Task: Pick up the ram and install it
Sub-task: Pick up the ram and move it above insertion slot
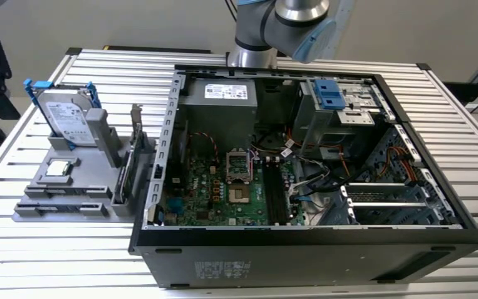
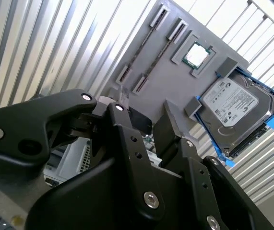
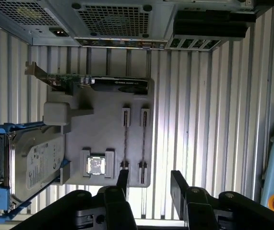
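Note:
Two ram sticks, thin and dark, stand on edge in end clips on a grey fixture (image 3: 103, 124). In the first wrist view they are the ram (image 3: 125, 139) and a second stick (image 3: 144, 139); in the second wrist view the ram (image 2: 144, 45) runs along the fixture (image 2: 184, 86). My gripper (image 3: 149, 176) is open with nothing between its black fingers (image 3: 122, 178). It hangs well above the fixture's end where the sticks are held. In the second wrist view my gripper (image 2: 156, 120) is also open. The arm (image 1: 289, 25) reaches in from the far side of the table.
An open computer case (image 1: 305, 261) lies on the slatted table, its motherboard (image 1: 222, 193) exposed with long black slots (image 1: 274, 193). On the fixture (image 1: 81, 168) to the exterior view's left stand a hard drive (image 1: 66, 121) in a blue frame, a processor (image 1: 59, 167) and a bracketed card (image 1: 135, 156).

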Robot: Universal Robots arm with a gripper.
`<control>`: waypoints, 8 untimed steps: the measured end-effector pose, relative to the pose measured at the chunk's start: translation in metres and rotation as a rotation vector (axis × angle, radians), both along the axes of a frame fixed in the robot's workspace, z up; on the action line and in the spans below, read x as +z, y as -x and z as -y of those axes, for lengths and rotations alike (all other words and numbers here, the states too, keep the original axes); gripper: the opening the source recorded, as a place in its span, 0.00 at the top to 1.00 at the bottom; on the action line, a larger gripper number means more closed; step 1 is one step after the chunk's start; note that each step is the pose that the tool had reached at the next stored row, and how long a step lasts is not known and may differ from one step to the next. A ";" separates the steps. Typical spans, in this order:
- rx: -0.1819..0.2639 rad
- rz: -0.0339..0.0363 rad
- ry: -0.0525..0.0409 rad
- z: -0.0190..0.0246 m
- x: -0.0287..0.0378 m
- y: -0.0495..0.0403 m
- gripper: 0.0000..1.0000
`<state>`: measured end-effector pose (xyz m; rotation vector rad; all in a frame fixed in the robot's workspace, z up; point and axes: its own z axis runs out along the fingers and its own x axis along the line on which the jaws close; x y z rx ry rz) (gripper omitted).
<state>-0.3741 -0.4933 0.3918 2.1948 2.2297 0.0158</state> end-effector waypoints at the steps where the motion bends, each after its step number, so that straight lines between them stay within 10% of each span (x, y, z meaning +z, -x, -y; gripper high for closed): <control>1: 0.000 0.0000 0.0000 0.0000 -0.0003 0.0000 0.00; 8: 0.000 -0.0001 -0.0046 0.0000 -0.0059 0.0000 0.00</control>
